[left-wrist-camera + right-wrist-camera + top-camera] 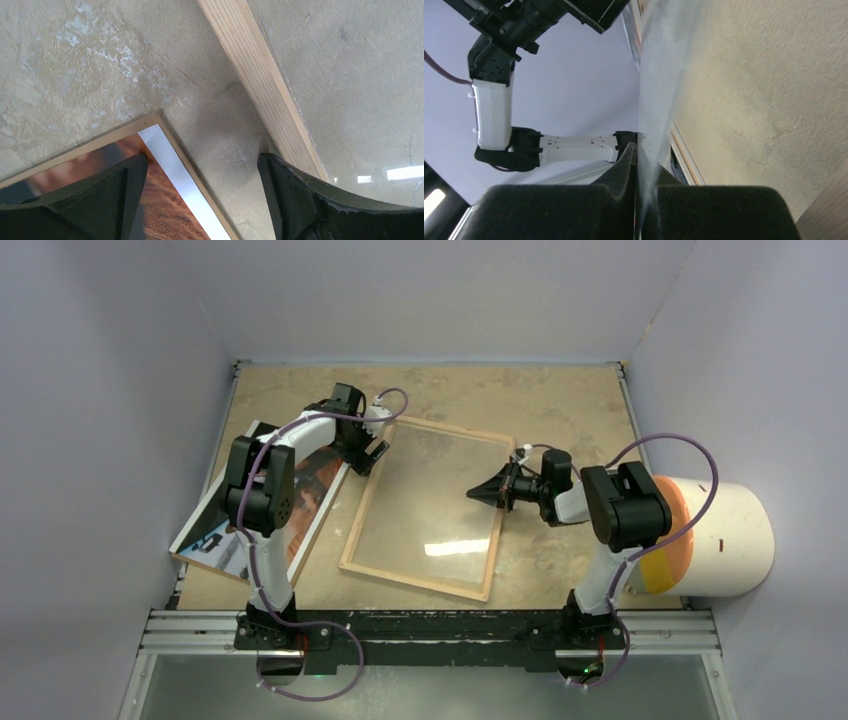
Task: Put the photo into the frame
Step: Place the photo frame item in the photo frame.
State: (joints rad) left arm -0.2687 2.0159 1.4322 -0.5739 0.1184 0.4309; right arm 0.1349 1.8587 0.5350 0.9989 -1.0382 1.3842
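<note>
The frame (pixel 368 495) lies flat mid-table, light wood face up, with a clear sheet (pixel 430 500) inside it. The photo (pixel 318 480), dark with orange-brown patches and a white border, rests on a brown backing board (pixel 300 552) left of the frame. My left gripper (pixel 372 455) is open and empty. In the left wrist view it (pixel 202 172) hovers over bare table between the photo's corner (pixel 165 200) and the frame's left rail (pixel 260 80). My right gripper (pixel 475 496) is shut on the clear sheet (pixel 659 100) at the frame's right side.
A white cylinder with an orange end (pixel 715 535) lies at the right edge beside the right arm. Grey walls close in the table at left, back and right. A metal rail (pixel 430 630) runs along the near edge.
</note>
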